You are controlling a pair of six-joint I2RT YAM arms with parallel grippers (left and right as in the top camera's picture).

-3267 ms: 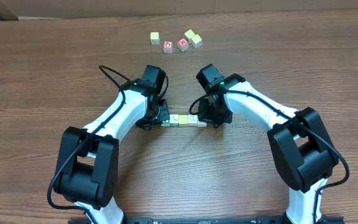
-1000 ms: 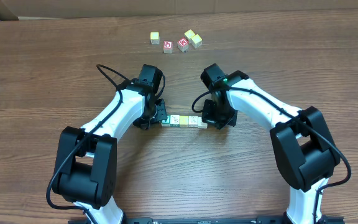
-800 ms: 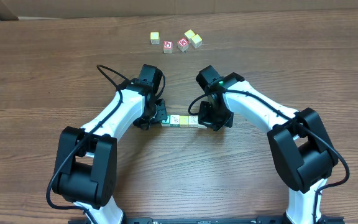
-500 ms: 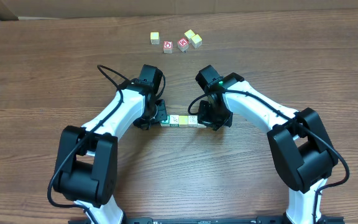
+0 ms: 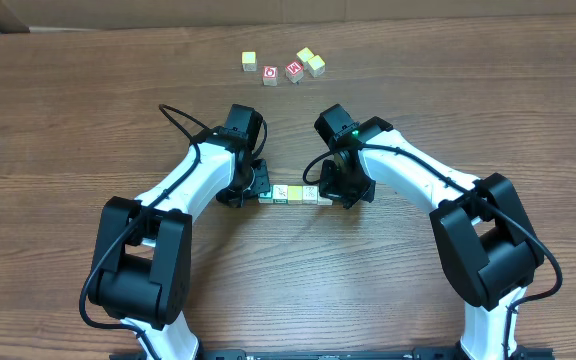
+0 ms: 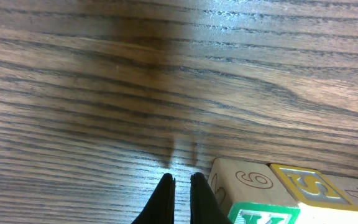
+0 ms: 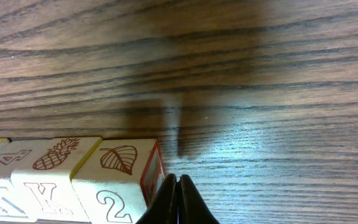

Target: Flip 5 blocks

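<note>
The row of blocks [image 5: 296, 194] lies on the surface [image 5: 388, 290] between the two tools. Its long side runs from one tool to the other. The left tool [image 6: 180, 186] is narrow, its tips almost together, and holds nothing. The block with a 9 [image 6: 248, 180] sits just to its right. The right tool [image 7: 176, 186] is pinched tight and empty, and the leaf block [image 7: 122, 163] is right beside it on its left. Both tools look equally near, so I think either end block could be tipped next.
</note>
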